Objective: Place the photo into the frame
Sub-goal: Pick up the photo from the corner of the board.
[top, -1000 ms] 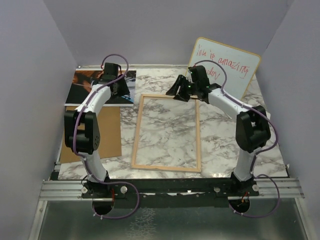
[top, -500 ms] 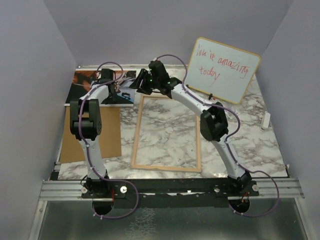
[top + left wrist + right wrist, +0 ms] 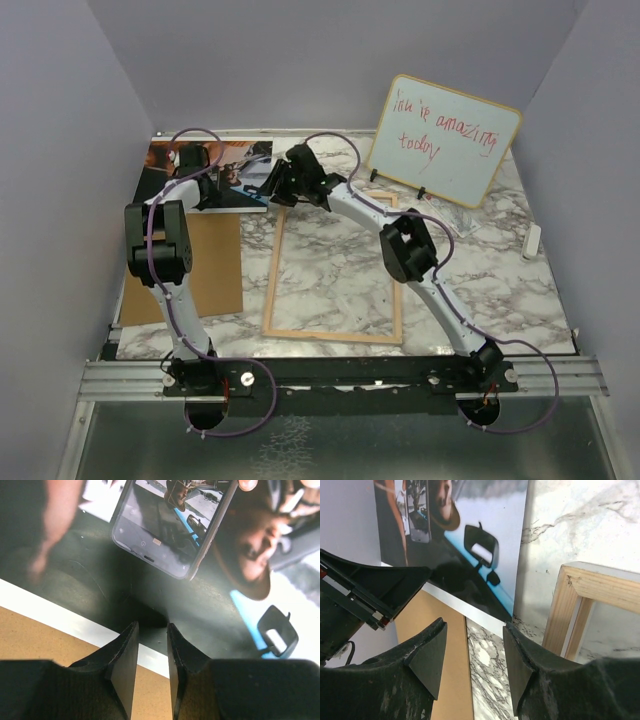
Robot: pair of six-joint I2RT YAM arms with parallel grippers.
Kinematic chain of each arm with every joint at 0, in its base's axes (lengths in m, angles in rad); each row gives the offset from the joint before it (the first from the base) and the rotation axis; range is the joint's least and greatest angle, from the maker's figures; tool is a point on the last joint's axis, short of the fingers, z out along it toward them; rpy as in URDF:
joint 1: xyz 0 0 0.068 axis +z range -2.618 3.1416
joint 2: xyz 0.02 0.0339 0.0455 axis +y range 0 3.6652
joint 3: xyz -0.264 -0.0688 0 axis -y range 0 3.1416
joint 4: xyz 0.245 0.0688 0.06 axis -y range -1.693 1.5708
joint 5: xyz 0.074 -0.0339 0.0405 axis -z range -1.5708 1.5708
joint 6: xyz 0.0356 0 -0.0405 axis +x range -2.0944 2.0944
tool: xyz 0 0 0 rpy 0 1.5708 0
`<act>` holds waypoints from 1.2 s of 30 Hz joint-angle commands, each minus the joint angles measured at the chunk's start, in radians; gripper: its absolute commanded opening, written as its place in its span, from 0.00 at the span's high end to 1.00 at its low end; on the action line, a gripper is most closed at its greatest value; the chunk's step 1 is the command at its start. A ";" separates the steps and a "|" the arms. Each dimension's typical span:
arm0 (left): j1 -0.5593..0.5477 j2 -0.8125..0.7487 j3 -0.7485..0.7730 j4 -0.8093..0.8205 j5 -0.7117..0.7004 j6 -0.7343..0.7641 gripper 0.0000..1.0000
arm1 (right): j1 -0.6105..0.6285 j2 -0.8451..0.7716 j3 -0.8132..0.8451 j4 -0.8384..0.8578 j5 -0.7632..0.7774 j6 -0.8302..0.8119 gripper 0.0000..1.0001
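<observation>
The photo [image 3: 190,160], a glossy dark print with a white border, lies flat at the back left of the table, its near edge over a brown backing board [image 3: 205,275]. My left gripper [image 3: 205,195] points down at that near edge. In the left wrist view its fingertips [image 3: 152,630] stand a narrow gap apart on the photo [image 3: 100,580], and nothing shows between them. My right gripper [image 3: 270,190] reaches across to the photo's near right corner [image 3: 470,565], open [image 3: 474,626] above it. The light wood frame [image 3: 335,265] lies flat mid-table, its corner [image 3: 580,590] beside the right fingers.
A wood-rimmed whiteboard [image 3: 445,140] with red writing leans at the back right. A small white object [image 3: 532,240] lies at the table's right edge. Grey walls close in on three sides. The backing board [image 3: 440,630] sits left of the frame.
My right arm has swung left from the frame's far right corner to the photo's right corner. My left gripper has shifted slightly on the photo and its jaws have narrowed.
</observation>
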State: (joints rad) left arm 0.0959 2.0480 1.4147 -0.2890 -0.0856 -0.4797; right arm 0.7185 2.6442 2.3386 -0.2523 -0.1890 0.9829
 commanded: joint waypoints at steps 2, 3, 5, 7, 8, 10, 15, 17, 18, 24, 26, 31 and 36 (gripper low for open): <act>-0.009 0.033 -0.124 -0.091 0.116 -0.033 0.70 | 0.015 0.039 0.025 -0.005 0.037 0.002 0.47; -0.009 0.027 -0.136 -0.089 0.120 -0.034 0.70 | 0.015 0.042 0.024 -0.022 0.045 0.002 0.48; -0.009 0.018 -0.160 -0.085 0.128 -0.036 0.70 | 0.015 0.049 0.023 -0.050 0.056 0.001 0.48; -0.009 0.011 -0.176 -0.081 0.133 -0.037 0.70 | 0.015 0.052 0.025 -0.082 0.080 -0.003 0.48; -0.009 0.008 -0.182 -0.081 0.136 -0.037 0.70 | 0.015 0.054 0.026 -0.106 0.099 -0.004 0.48; -0.009 0.001 -0.191 -0.078 0.139 -0.036 0.70 | 0.013 0.058 0.041 -0.164 0.142 -0.004 0.48; -0.009 -0.010 -0.202 -0.077 0.153 -0.033 0.70 | 0.006 0.103 0.082 -0.225 0.158 0.012 0.47; -0.009 -0.018 -0.209 -0.078 0.161 -0.031 0.70 | 0.005 0.115 0.082 -0.202 0.135 0.021 0.47; -0.009 -0.021 -0.214 -0.077 0.166 -0.030 0.70 | 0.004 0.119 0.082 -0.188 0.125 0.026 0.47; -0.010 -0.029 -0.247 -0.078 0.175 -0.028 0.70 | 0.013 0.186 0.194 -0.226 0.112 0.063 0.48; -0.009 -0.028 -0.253 -0.077 0.171 -0.028 0.70 | 0.015 0.190 0.185 -0.251 0.121 0.088 0.47; -0.009 -0.034 -0.265 -0.077 0.164 -0.027 0.71 | 0.015 0.163 0.112 -0.211 0.122 0.079 0.45; -0.009 -0.043 -0.276 -0.078 0.170 -0.025 0.71 | 0.015 0.136 0.089 -0.028 -0.034 0.051 0.48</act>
State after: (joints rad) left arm 0.0971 1.9469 1.2217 -0.1375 0.0341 -0.5011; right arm 0.7269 2.7655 2.4931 -0.3302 -0.1226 1.0710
